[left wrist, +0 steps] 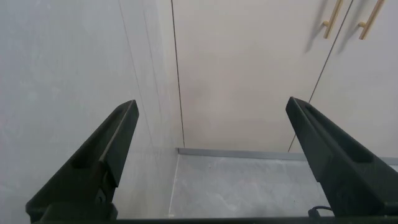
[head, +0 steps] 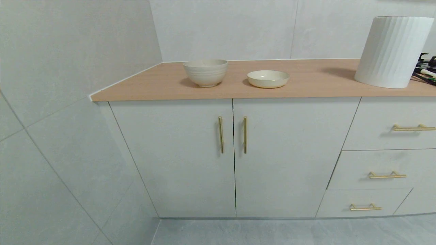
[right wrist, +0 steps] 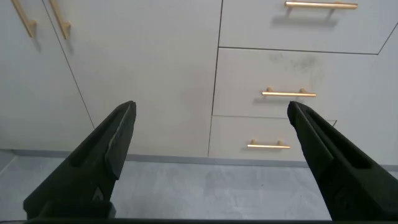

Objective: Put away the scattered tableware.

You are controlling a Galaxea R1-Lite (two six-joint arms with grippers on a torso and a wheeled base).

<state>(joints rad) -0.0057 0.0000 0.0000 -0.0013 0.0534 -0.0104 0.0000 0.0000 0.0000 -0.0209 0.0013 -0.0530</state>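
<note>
Tableware stands on the wooden countertop in the head view: a deep cream bowl with faint ribs toward the left corner, and a shallow dish of the same colour near it on the right, the two apart and both upright. Farther right on the same top stands a tall white ribbed cylinder, with some dark items beside it at the frame's edge, too small to tell what they are. Below the top are two closed cabinet doors whose vertical gold handles sit close together at the seam, and to the right a stack of three closed drawers with horizontal gold pulls. The left wrist view looks lower, at things the head view also takes in: the left gripper hangs with its two dark fingers spread wide and nothing between them, facing the foot of the left cabinet door, the grey floor and the tiled side wall, with the door handles just showing at one corner. The right wrist view faces the drawer side instead: the right gripper is likewise spread wide and holds nothing, low in front of the drawer pulls and the floor beneath them, with the door handles at the far corner.
</note>
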